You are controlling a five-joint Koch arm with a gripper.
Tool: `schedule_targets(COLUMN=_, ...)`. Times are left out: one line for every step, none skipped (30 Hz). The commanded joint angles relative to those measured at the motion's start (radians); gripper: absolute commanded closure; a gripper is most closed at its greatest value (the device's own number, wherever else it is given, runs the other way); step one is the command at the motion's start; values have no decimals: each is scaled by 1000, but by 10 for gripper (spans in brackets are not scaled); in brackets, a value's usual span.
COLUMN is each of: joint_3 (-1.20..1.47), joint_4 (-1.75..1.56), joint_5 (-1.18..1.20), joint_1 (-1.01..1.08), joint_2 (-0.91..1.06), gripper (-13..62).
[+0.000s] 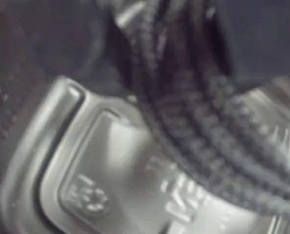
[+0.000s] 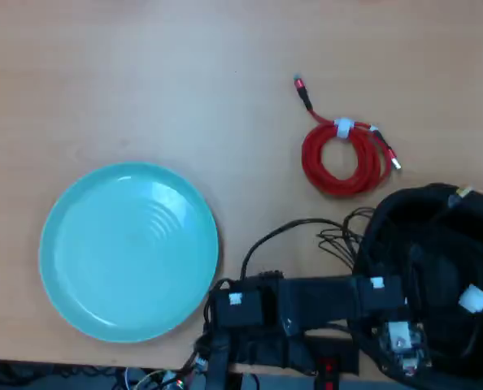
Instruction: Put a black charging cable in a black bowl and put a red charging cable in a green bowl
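Looking down, the red cable (image 2: 344, 156) lay coiled on the wooden table (image 2: 144, 81), far right in the overhead view, well apart from the green bowl (image 2: 128, 249) at near left. Its coil was bound by a white tie (image 2: 343, 127); one plug tail pointed far-left, the other ran right and a bit near. Long axis ran roughly far-left to near-right.

Black cable (image 1: 203, 122) sat in the black bowl (image 2: 437, 207) at near right; in the wrist view its braided strands ran from far centre down to the right across a glossy moulded grey surface. The green bowl held nothing.

Arm (image 2: 306, 305) lay along the near edge, reaching right over the black bowl. Gripper (image 2: 400, 341) was above the bowl's near part; black on black, so I could not tell whether the jaws were apart or closed.

Wrist view was blurred and very close. The bowl's right rim was cut off by the frame. Loose black wires (image 2: 339, 236) lay between arm and red cable.
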Motion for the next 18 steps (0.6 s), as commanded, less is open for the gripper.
schedule_targets(joint_3=-126, joint_4=-52, joint_5=5, joint_1=-12, joint_2=2, gripper=367)
schedule_targets(joint_3=-126, joint_4=-52, joint_5=6, joint_1=-12, joint_2=0, gripper=342)
schedule_targets(joint_3=-123, joint_4=-51, joint_5=8, joint_1=-12, joint_2=0, gripper=326)
schedule_targets(joint_3=-120, joint_4=-51, joint_5=18, joint_1=-12, joint_2=0, gripper=317)
schedule_targets(joint_3=-123, joint_4=-52, joint_5=26, joint_1=-11, joint_2=-3, gripper=316)
schedule_targets(joint_3=-127, joint_4=-51, joint_5=25, joint_1=-9, joint_2=-11, gripper=316)
schedule_targets(joint_3=-129, joint_4=-51, joint_5=23, joint_1=-5, joint_2=-21, gripper=319)
schedule_targets(joint_3=-130, joint_4=-52, joint_5=23, joint_1=-5, joint_2=-38, gripper=319)
schedule_targets(joint_3=-133, joint_4=-52, joint_5=23, joint_1=-5, joint_2=-58, gripper=319)
schedule_targets(joint_3=-143, joint_4=-49, joint_5=25, joint_1=-5, joint_2=-74, gripper=319)
schedule_targets(joint_3=-147, joint_4=-48, joint_5=26, joint_1=-3, joint_2=-83, gripper=321)
schedule_targets(joint_3=-144, joint_4=-46, joint_5=28, joint_1=-2, joint_2=-83, gripper=321)
schedule_targets(joint_3=-138, joint_4=-43, joint_5=29, joint_1=-3, joint_2=-80, gripper=320)
schedule_targets(joint_3=-140, joint_4=-43, joint_5=29, joint_1=-9, joint_2=-77, gripper=317)
schedule_targets(joint_3=-144, joint_4=-43, joint_5=29, joint_1=-15, joint_2=-75, gripper=316)
schedule_targets(joint_3=-150, joint_4=-43, joint_5=28, joint_1=-28, joint_2=-74, gripper=316)
schedule_targets(joint_3=-150, joint_4=-43, joint_5=28, joint_1=-48, joint_2=-72, gripper=316)
schedule_targets(joint_3=-152, joint_4=-43, joint_5=29, joint_1=-72, joint_2=-58, gripper=316)
